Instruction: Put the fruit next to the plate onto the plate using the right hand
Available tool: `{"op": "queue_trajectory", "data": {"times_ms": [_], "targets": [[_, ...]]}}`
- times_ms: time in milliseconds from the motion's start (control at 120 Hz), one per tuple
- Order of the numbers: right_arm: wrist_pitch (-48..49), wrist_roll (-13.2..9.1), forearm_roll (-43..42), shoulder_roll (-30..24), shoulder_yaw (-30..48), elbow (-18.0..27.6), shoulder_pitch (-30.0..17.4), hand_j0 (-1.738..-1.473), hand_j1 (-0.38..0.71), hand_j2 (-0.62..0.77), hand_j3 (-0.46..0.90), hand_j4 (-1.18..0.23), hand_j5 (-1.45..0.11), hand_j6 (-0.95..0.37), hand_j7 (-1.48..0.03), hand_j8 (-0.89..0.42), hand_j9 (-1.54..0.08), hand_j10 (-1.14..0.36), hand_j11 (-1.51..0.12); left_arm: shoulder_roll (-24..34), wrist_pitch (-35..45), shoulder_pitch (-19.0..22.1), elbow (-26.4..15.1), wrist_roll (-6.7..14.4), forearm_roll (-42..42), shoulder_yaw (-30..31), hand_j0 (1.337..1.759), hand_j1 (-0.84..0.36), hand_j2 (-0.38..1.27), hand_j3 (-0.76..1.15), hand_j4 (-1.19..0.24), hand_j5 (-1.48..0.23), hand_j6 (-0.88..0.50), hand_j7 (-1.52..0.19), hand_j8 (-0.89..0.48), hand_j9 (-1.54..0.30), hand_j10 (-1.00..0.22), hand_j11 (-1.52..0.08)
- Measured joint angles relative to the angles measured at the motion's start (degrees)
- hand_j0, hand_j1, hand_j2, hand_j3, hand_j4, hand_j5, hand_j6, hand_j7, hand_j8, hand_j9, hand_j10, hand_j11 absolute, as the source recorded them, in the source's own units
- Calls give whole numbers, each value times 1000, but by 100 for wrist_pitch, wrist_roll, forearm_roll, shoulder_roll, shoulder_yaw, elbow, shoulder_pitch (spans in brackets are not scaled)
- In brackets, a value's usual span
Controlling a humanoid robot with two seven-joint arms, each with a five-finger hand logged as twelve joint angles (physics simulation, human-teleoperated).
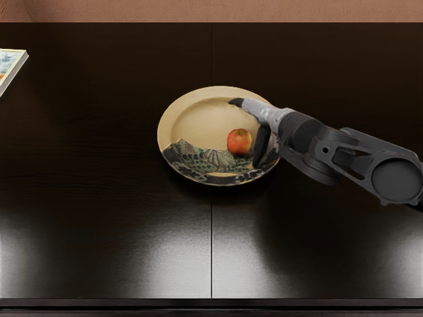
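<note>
Black, glossy wood makes up the surface [99, 231], which fills nearly the whole frame and throws back pale glare along its lower part. The grey and black jointed right arm [344, 158] comes in from the right edge at mid height and reaches toward the centre. There lies the round tan ceramic plate with a blue-green painted lower rim [198, 173]. The right hand [264, 129] hangs over the plate's right side with its fingers spread and gripping nothing. One finger points up-left over the far rim and a darker one hangs down just right of the fruit. I cannot tell whether that one touches it. The small red and yellow apple [239, 141] is the only thing in the plate and sits right of its middle, above the painted band.

The risk, as I judge it, lies in pulling the hand away. If the lowered finger drags left or catches the apple, the fruit could roll across the shallow dish or over its low rim. A flat, pale-edged object [10, 66] shows at the upper left edge, well apart.
</note>
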Motion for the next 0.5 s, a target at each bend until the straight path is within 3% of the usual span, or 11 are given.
{"op": "queue_trajectory", "data": {"times_ms": [342, 500], "targets": [[329, 0, 233, -203, 437, 289, 8, -1658, -337, -2, 0, -17, -20, -14, -19, -13, -20, -17, -19, 0, 0, 0, 0, 0, 0, 0, 1658, 339, 2, 0, -8, -11, -8, -11, -8, -11, -8, -11], [662, 0, 817, -532, 704, 495, -5, -1658, -344, 0, 0, -9, -9, -8, -9, -7, -9, -9, -9, 0, 0, 0, 0, 0, 0, 0, 1658, 339, 2, 0, -8, -11, -8, -11, -8, -11, -8, -11]]}}
